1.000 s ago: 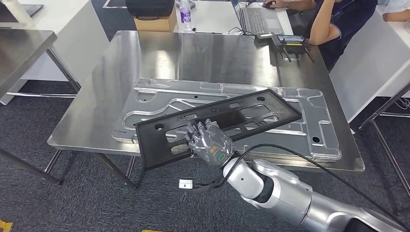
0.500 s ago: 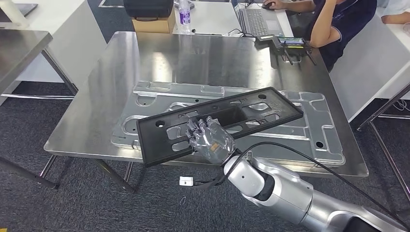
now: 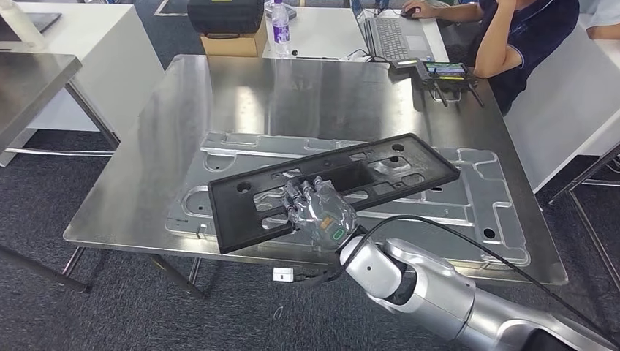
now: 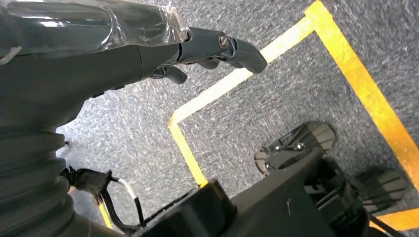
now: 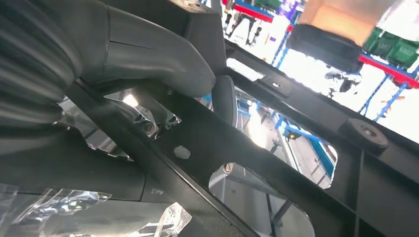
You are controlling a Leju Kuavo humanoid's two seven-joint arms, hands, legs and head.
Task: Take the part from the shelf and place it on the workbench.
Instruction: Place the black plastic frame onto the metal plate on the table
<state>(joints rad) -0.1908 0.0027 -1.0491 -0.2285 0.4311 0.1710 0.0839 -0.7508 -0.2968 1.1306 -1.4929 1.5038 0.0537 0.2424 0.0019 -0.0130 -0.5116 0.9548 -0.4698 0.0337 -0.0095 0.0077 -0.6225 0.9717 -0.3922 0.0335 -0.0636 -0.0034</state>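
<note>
Grey carpet [image 3: 44, 197] surrounds a steel bench [image 3: 219, 110] that fills the middle of the head view, its top bright with reflections. On the bench a large stamped metal panel [image 3: 482, 205] is laid flat, spread across the near half. Over this panel a long black part [image 3: 241, 208] — a flat frame with several cut-outs — is held slanted, its left end towards the near edge of the bench and its right end farther in. The part is gripped by the right hand [image 3: 319, 210] at its near long edge, fingers curled over the top of the frame; in the right wrist view the thick grey thumb [image 5: 148, 54] is seen pressed against a black bar of the same part [image 5: 247, 163]. Whether the part touches the panel cannot be told.

The left hand [image 4: 197, 49] is seen in its wrist view above carpet marked with yellow tape [image 4: 296, 44], its fingers loosely extended and nothing held.

On the far edge of the bench a small handheld device [image 3: 444, 72] is placed. Beyond it, at a white table, a person [image 3: 519, 36] is seated by a laptop [image 3: 395, 33]; a bottle [image 3: 280, 25] and a cardboard box [image 3: 230, 44] stand to the left.
</note>
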